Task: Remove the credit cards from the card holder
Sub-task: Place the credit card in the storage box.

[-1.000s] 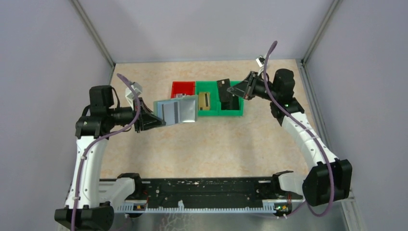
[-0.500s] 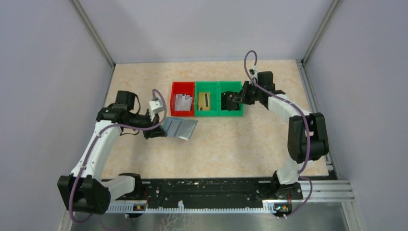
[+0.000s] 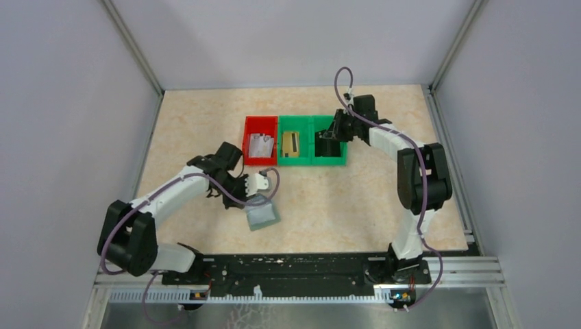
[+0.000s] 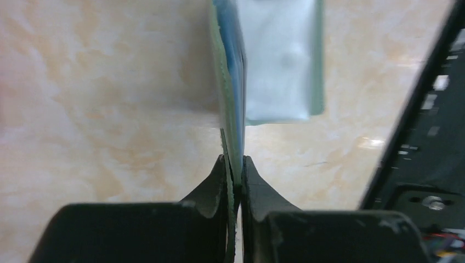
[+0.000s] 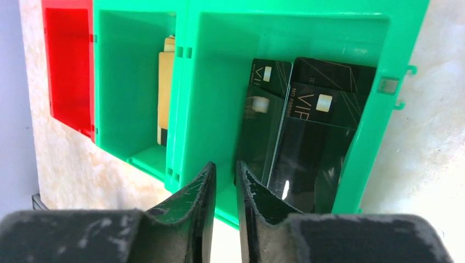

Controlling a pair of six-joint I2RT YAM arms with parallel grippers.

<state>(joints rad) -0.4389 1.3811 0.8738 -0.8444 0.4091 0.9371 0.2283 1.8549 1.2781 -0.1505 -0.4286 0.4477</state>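
Observation:
The grey-green card holder (image 3: 263, 216) hangs low over the table, near the front centre. My left gripper (image 3: 255, 201) is shut on its edge. In the left wrist view the holder (image 4: 232, 82) shows edge-on between my fingers, and my left gripper (image 4: 234, 160) pinches it. Its pale flap (image 4: 279, 60) is folded out to the right. Several black credit cards (image 5: 315, 131) lean inside the right green bin (image 5: 384, 137). My right gripper (image 5: 225, 164) is slightly open and empty just before that bin. It shows over the bin in the top view (image 3: 329, 136).
A gold card (image 3: 291, 144) lies in the middle green bin (image 3: 294, 120). A silvery card (image 3: 260, 145) lies in the red bin (image 3: 248, 130). The three bins stand side by side at the table's middle back. The black base rail (image 3: 294, 267) runs along the near edge.
My left arm has carried the card holder down and towards the near centre. My right gripper has lowered to the right green bin. The black card it held now rests in that bin.

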